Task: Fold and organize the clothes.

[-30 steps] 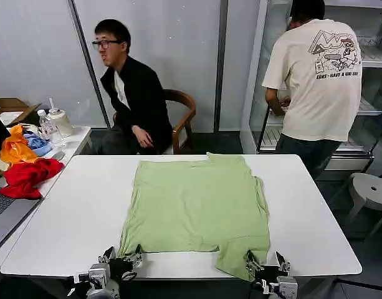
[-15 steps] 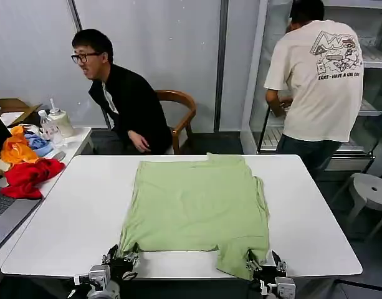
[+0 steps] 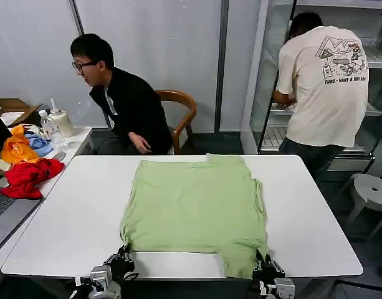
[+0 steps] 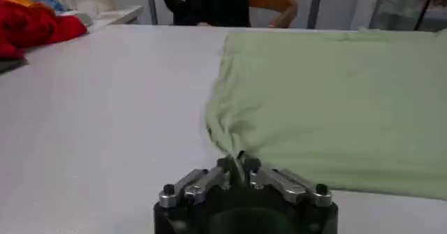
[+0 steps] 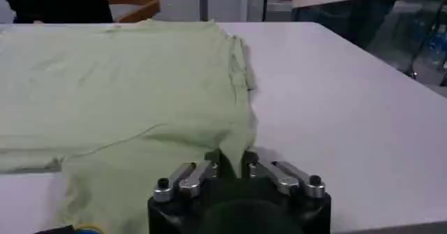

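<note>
The clothes are one light green shirt (image 3: 194, 205) lying flat on the white table (image 3: 72, 218), its near hem at the front edge. My left gripper (image 3: 123, 258) is shut on the shirt's near left corner (image 4: 230, 141), the cloth pinched between its fingers (image 4: 239, 167). At the near right corner, my right gripper (image 3: 264, 268) is shut on the shirt (image 5: 126, 96), with cloth bunched between its fingers (image 5: 231, 160). Both grippers sit low at the table's front edge.
A heap of red, orange and blue garments (image 3: 22, 165), a bottle (image 3: 48, 129) and a laptop (image 3: 4, 212) sit on the side table at left. A seated person is behind the table; another stands at shelves at back right. A stool (image 3: 370, 190) stands right.
Both grippers have closed onto the shirt's near corners. The near hem has shifted slightly and the right flap now hangs at the table edge. The seated person leaned left.
</note>
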Available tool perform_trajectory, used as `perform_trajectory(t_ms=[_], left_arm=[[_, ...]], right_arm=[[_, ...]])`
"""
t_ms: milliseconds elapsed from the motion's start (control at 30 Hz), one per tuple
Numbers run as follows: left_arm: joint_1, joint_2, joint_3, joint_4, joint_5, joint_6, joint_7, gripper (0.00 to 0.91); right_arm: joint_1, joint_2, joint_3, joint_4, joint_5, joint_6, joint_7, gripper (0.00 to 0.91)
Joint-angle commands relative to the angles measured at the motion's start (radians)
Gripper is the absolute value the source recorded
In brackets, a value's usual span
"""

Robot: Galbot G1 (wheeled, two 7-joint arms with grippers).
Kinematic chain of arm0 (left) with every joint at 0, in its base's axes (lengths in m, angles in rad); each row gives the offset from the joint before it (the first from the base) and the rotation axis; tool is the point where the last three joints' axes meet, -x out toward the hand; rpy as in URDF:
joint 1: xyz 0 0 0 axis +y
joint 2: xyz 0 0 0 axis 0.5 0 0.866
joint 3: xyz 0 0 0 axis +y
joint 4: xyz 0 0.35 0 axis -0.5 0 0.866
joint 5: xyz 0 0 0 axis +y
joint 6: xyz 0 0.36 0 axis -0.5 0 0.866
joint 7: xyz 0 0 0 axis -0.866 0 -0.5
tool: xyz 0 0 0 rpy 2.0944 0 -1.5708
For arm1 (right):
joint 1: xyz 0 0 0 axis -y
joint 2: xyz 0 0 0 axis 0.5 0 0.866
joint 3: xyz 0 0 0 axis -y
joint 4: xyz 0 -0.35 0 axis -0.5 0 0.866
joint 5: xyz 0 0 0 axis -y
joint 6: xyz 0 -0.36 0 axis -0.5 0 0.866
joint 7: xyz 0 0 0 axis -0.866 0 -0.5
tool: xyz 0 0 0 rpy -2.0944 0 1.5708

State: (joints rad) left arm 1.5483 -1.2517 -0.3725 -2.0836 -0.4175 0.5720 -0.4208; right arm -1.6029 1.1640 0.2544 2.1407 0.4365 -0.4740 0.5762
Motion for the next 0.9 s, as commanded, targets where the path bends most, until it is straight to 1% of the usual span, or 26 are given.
perform_trajectory(t_ms=[33,333,533,633,700,900], left_arm=[[0.013,0.000,-0.003,-0.022,-0.004,0.004,-0.001,0.020],[0.103,0.017,-0.011,-0.200,-0.007,0.005,-0.013,0.020],[0.140,0.020,-0.017,-0.283,-0.013,0.005,-0.025,0.010],[0.143,0.028,-0.029,-0.315,-0.016,0.005,-0.026,0.020],[0.132,0.031,-0.034,-0.330,-0.017,0.005,-0.027,0.010],[0.106,0.028,-0.028,-0.312,-0.018,0.005,-0.026,0.020]], right_arm=[[-0.004,0.000,0.003,0.032,-0.006,0.006,0.002,0.000],[-0.073,-0.005,0.011,0.181,-0.032,0.006,0.017,0.000],[-0.096,-0.004,0.006,0.238,-0.065,0.009,0.019,0.000],[-0.105,-0.006,0.008,0.269,-0.070,0.009,0.020,0.000],[-0.099,-0.006,0.011,0.277,-0.088,0.013,0.017,0.000],[-0.077,-0.008,0.016,0.258,-0.092,0.011,0.018,0.000]])
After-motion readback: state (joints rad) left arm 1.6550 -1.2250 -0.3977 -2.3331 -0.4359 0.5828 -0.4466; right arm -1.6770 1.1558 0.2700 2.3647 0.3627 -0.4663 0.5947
